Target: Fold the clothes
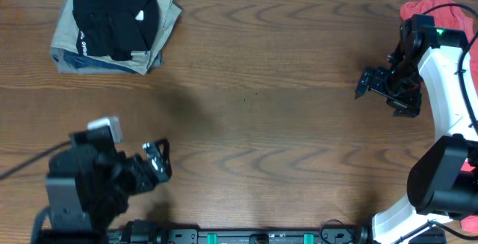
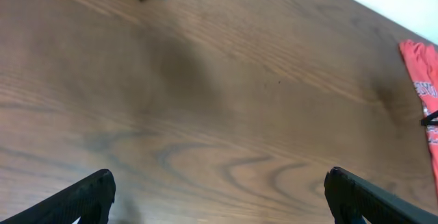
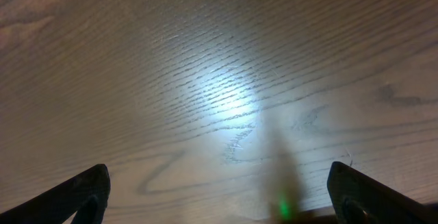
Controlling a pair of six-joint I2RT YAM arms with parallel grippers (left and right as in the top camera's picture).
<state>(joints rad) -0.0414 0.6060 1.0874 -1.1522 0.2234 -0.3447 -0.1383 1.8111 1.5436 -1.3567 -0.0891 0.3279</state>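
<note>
Label [image 1: 141,15] white on black shirt [image 1: 112,24]

Overhead straight down on the table [image 1: 261,65]; wrist views low, close, same wood.

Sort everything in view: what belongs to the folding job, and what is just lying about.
Job: black shirt; left gripper and right gripper, both open and empty.
Also job: khaki trousers under the shirt; red T-shirt.
Lying about: nothing.
</note>
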